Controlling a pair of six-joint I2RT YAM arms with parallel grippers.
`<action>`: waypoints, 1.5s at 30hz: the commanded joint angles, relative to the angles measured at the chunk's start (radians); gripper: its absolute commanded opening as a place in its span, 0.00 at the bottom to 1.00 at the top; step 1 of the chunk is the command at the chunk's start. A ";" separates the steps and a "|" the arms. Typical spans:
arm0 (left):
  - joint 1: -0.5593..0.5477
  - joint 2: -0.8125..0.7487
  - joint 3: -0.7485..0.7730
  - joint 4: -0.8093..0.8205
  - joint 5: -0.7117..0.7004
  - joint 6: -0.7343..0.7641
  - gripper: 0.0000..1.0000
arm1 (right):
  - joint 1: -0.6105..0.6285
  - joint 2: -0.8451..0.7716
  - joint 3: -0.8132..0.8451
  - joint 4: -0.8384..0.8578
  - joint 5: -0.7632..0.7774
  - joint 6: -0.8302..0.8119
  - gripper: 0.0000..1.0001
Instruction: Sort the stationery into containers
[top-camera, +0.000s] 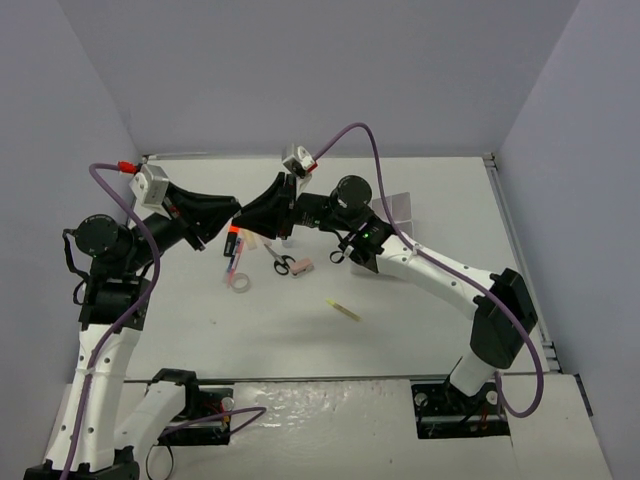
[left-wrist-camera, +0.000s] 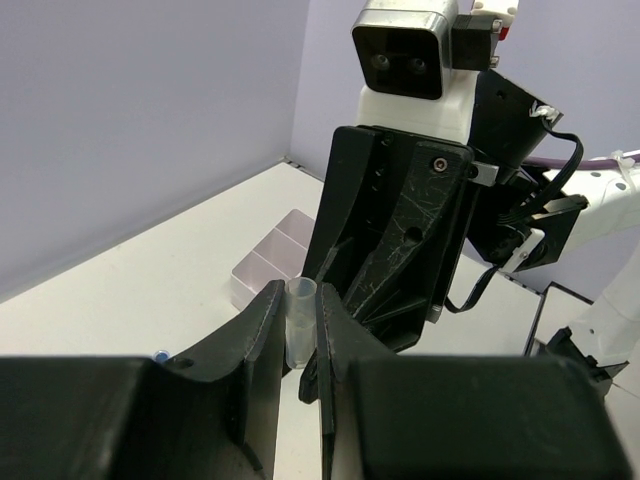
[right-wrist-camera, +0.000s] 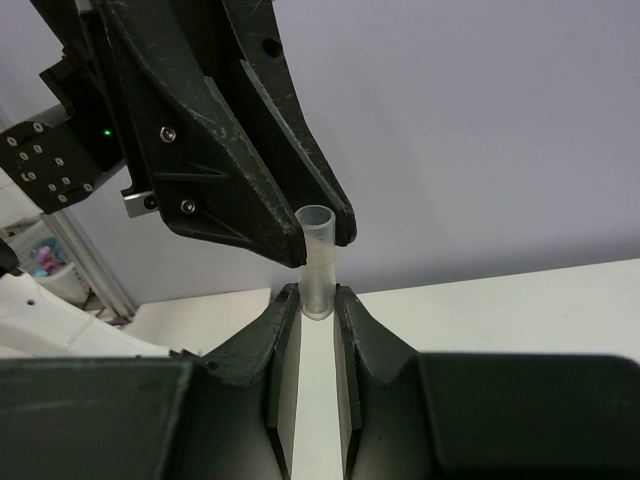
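At far left, above the tabletop (top-camera: 200, 320), stretched inward: the left claw (left-wrist-camera: 298, 308), pressed together on the upper part of a tiny clear bottle (right-wrist-camera: 318, 258), upright, mouth open.

Just below that spot in the top view, flat on the tabletop: an orange highlighter (top-camera: 232, 240), a pink highlighter (top-camera: 236, 264) beside it, then the clear tape ring (top-camera: 240, 283), nearest the arm bases of the three.

A little to the right, close together: black-handled scissors (top-camera: 281, 263) and, just beside the handles, the pink eraser block (top-camera: 302, 267).

From the right side, tip to tip with the left one: the right claw (right-wrist-camera: 315, 302), pinching the lower end of the same bottle, one finger on each side.

Farther right and nearer the bases, well apart from the rest: the thin yellow stick (top-camera: 343, 310), lying at an angle.

At the back right, behind the right arm: the organiser tray (top-camera: 400, 208), partly hidden, contents not discernible.
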 joint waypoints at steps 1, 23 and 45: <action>-0.005 -0.002 0.024 0.044 0.025 -0.006 0.00 | 0.006 -0.020 0.052 0.105 -0.007 0.009 0.09; 0.017 -0.007 0.035 0.007 0.008 -0.104 0.40 | 0.003 -0.065 -0.006 0.157 0.029 -0.007 0.00; 0.016 0.028 0.069 0.230 0.026 -0.316 0.29 | 0.004 -0.083 -0.034 0.192 0.004 0.017 0.00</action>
